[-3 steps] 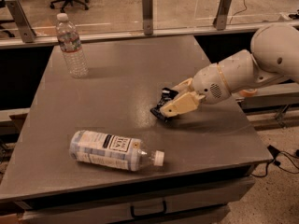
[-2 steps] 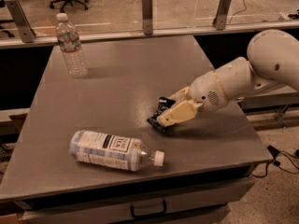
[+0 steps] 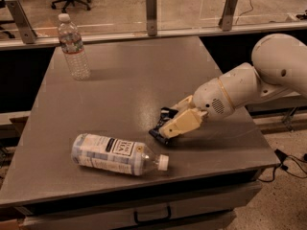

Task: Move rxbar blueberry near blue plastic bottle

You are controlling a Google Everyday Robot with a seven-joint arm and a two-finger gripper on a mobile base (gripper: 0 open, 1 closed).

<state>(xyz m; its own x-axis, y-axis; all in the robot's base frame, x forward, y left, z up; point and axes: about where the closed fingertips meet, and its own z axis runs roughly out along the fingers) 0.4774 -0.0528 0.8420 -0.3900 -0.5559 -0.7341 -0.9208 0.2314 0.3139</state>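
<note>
The blue plastic bottle [image 3: 115, 155] lies on its side near the table's front edge, white cap pointing right. The rxbar blueberry [image 3: 161, 127], a small dark foil bar, sits just right of and above the cap, mostly covered by my gripper [image 3: 173, 123]. The gripper comes in from the right on the white arm, its cream fingers opening at the bar low over the tabletop. Only the bar's left edge and upper corner show.
A clear ribbed water bottle [image 3: 73, 47] stands upright at the table's back left corner. The grey table [image 3: 129, 80] ends in a front edge close below the lying bottle. A glass barrier with metal posts [image 3: 151, 7] runs along the back.
The gripper has moved with the bar toward the front left, closer to the lying bottle's cap, and lower toward the table. Both bottles stayed put.
</note>
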